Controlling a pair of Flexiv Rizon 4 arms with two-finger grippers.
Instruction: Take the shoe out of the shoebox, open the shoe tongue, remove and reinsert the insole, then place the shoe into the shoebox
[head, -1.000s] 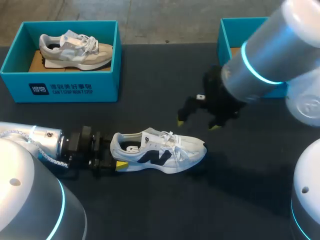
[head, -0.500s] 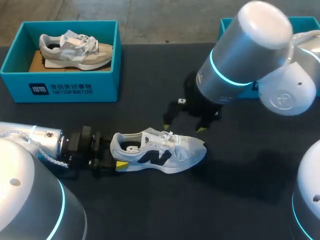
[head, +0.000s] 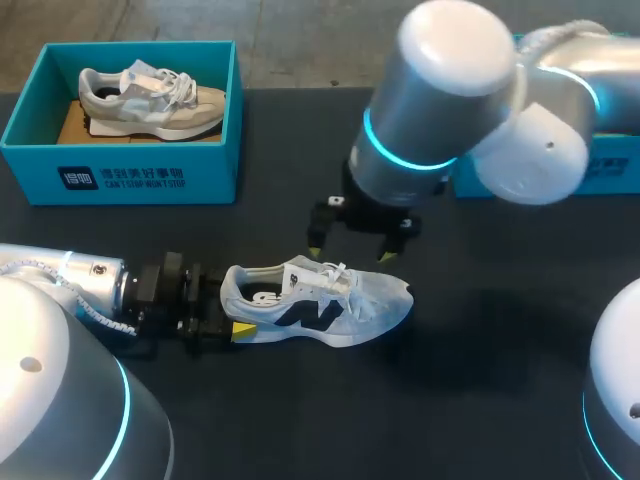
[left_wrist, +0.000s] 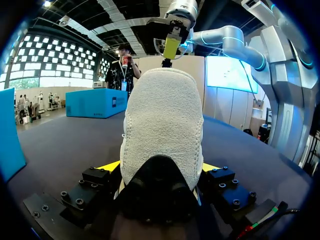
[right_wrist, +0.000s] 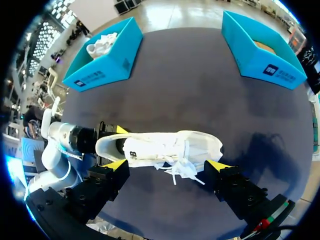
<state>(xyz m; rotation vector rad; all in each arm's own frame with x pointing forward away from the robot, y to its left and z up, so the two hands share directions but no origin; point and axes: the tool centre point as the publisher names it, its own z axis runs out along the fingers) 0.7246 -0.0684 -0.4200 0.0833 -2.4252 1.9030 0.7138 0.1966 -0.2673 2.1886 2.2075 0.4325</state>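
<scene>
A white shoe (head: 320, 305) with a dark side logo lies on its sole on the black table, toe to the right. My left gripper (head: 235, 308) is shut on its heel, with a yellow tip on each side of the heel in the left wrist view (left_wrist: 160, 167). The heel (left_wrist: 162, 125) fills that view. My right gripper (head: 350, 250) hangs open just above the laces and tongue, touching nothing. In the right wrist view its fingers (right_wrist: 167, 165) stand wide apart over the shoe (right_wrist: 165, 147) and its loose laces.
A blue shoebox (head: 120, 165) holding a grey shoe stands at the back left. A second blue shoebox (head: 610, 165) at the back right is mostly hidden by my right arm; the right wrist view shows it (right_wrist: 260, 52) with a cardboard bottom.
My right arm has swung left and come over the middle of the shoe, gripper still open. The left gripper and shoe have not moved.
</scene>
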